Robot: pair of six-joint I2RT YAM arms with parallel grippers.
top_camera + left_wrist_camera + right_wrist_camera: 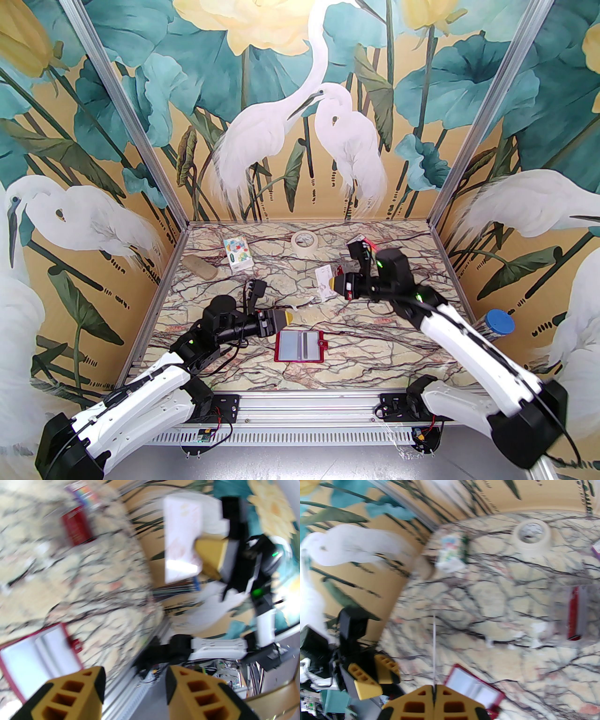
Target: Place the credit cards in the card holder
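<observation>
The card holder (pixel 280 348) lies open near the table's front middle, red-rimmed, with empty pale clear sleeves and a grey strip down its middle. Just left and behind it, my left gripper (pixel 288 319) is open and holds nothing. In the left wrist view its fingers (pixel 70 691) stand apart above the card holder (pixel 14 665). My right gripper (pixel 332 284) hovers further back, shut on a pale credit card (pixel 323 282). That card (pixel 181 538) hangs upright in the left wrist view. It is edge-on (pixel 434 644) in the right wrist view, between shut fingers (pixel 452 705) above the card holder (pixel 494 691).
A tape roll (pixel 304 241) and a colourful box (pixel 238 253) sit at the back, and a tan oblong object (pixel 200 267) at the back left. A clear box (pixel 576 613) with something red inside lies under my right arm. A blue-capped container (pixel 498 323) stands off the table's right edge.
</observation>
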